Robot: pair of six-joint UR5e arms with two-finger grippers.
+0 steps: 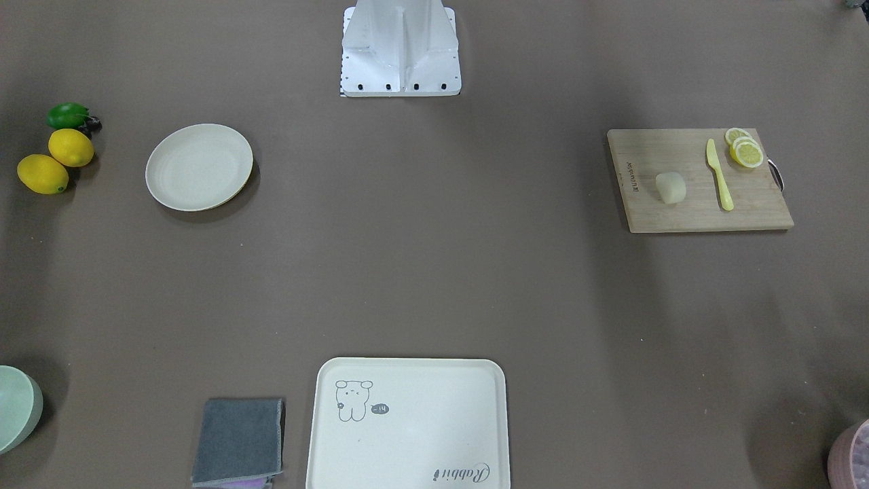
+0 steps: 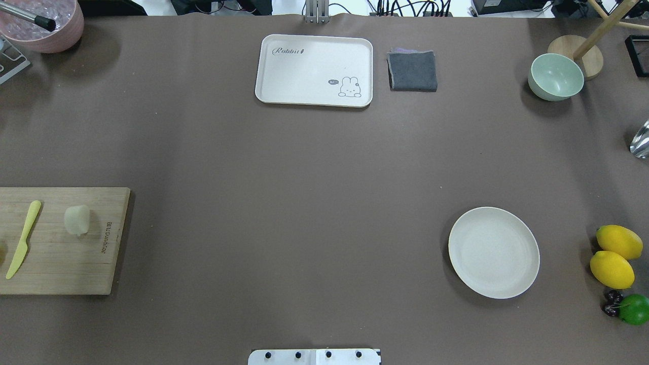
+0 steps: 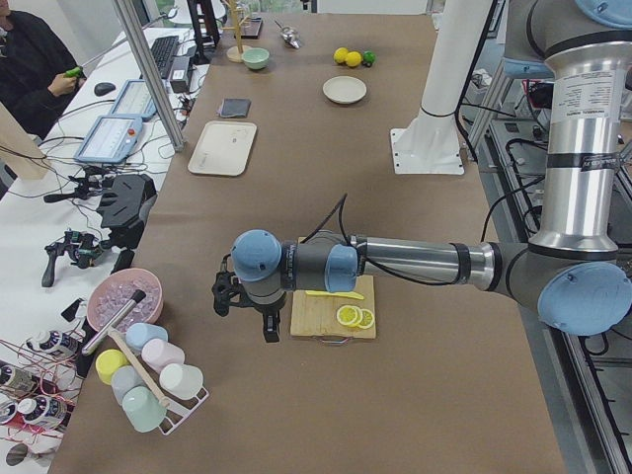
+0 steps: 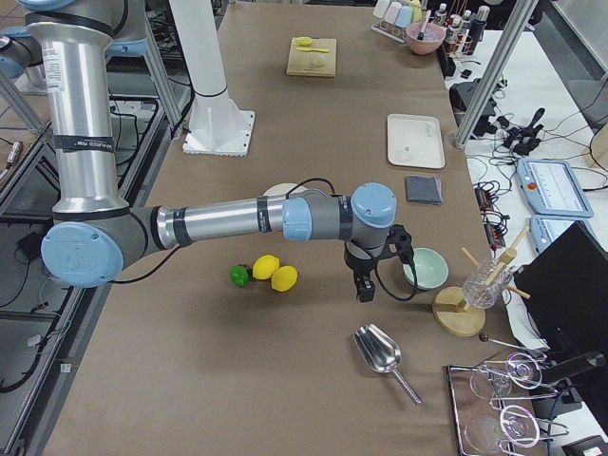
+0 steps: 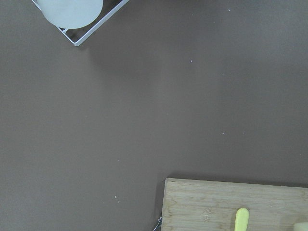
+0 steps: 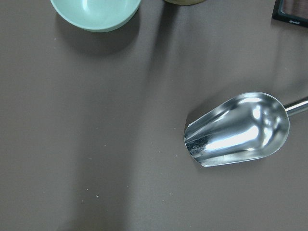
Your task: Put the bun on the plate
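We find the bun (image 1: pixel 670 187) lying on the wooden cutting board (image 1: pixel 679 216) at the robot's left side. It lies near the yellow knife (image 1: pixel 718 173) but does not touch it. Lemon slices (image 1: pixel 745 151) sit at the board's corner beyond the knife.

The plate (image 1: pixel 199 166) stands on the brown tabletop (image 1: pixel 434 258) at the robot's right side, well apart from the board, with two whole lemons (image 1: pixel 70 147) near it.

The left gripper (image 3: pixel 269 324) hangs above the tabletop just off the board's outer end. The right gripper (image 4: pixel 364 285) hangs above the tabletop between the lemons and the pale green bowl (image 4: pixel 425 268), near a metal scoop (image 4: pixel 378 350). Both grippers show only in the side views, and both are spread open.
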